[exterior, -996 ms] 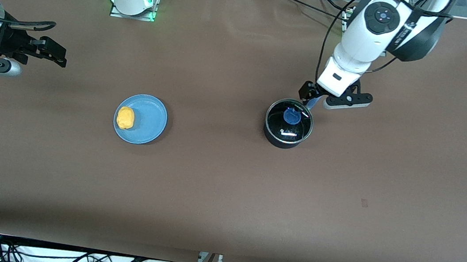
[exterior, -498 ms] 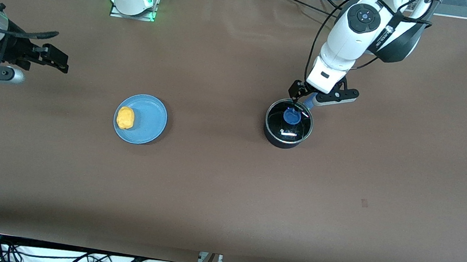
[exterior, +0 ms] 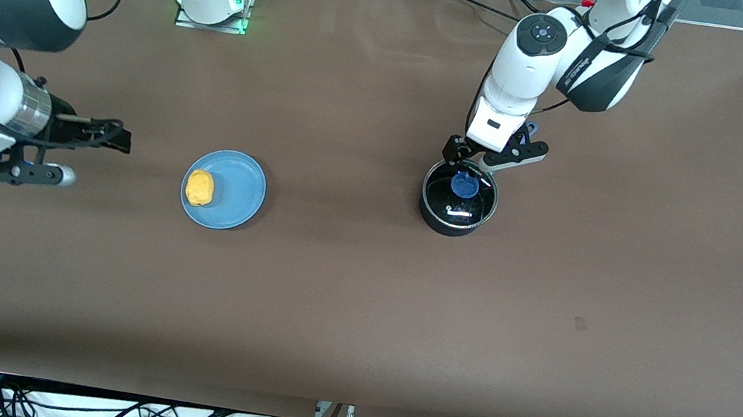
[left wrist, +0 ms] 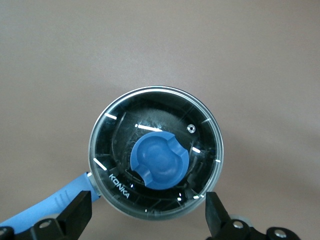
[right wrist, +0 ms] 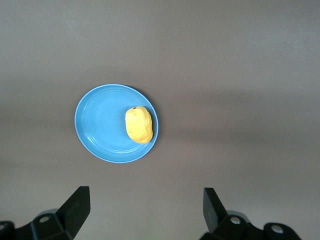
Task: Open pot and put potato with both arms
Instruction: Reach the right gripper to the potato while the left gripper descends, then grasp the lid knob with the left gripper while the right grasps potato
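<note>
Both arms staged above their targets before any contact.

We see the left end effector [exterior: 471, 158] spread wide and empty over the pot [exterior: 459, 198], whose lid [left wrist: 156, 157] is on, so its fingers can straddle the blue knob [left wrist: 159, 160]. The right end effector [exterior: 119, 138], equally wide and empty, moves over the tabletop [exterior: 359, 306] beside the plate [right wrist: 97, 122] carrying the potato [exterior: 200, 187], already approaching it while the pot is still closed.

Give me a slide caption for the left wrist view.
Open left gripper hovers above the lidded pot, blue knob centered on the glass lid.
</note>
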Tool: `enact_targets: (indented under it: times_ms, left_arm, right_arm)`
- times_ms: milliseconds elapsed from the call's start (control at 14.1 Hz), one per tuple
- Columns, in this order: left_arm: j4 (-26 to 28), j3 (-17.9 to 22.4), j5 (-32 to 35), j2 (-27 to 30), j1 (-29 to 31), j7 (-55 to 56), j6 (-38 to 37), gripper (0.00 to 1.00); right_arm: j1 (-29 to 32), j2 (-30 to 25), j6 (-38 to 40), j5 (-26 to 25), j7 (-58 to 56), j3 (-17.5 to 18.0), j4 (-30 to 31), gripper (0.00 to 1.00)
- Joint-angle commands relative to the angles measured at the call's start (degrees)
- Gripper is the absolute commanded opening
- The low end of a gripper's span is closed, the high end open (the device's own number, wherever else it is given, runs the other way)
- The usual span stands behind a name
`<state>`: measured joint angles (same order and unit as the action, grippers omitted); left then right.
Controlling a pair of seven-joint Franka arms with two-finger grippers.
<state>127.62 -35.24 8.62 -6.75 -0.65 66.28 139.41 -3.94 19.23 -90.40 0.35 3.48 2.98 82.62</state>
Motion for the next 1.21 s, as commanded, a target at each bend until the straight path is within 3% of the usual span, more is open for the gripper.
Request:
enact_targets:
  times_ms: [0,498,925,1138]
  left_arm:
    - [-1.0,-0.2,2.5,-2.6,0.1,2.4,2.1,1.0]
    - [-1.0,-0.1,8.7,-6.8,0.2,9.0,3.9,1.0]
    - [-2.1,0.1,9.0,-8.5,0.2,11.4,4.6,1.0]
    - [-3.6,0.4,9.3,-10.3,0.2,13.0,4.8,1.0]
  right_arm:
    - [-1.5,2.7,-3.2,-1.0,-0.6,0.6,2.2,1.0]
    - [-2.7,4.6,-18.3,-3.5,0.0,0.5,16.8,1.0]
    - [-4.1,6.3,-30.7,-3.5,3.8,0.5,26.5,1.0]
    - [-5.6,8.1,-34.8,-3.5,6.0,0.5,28.1,1.0]
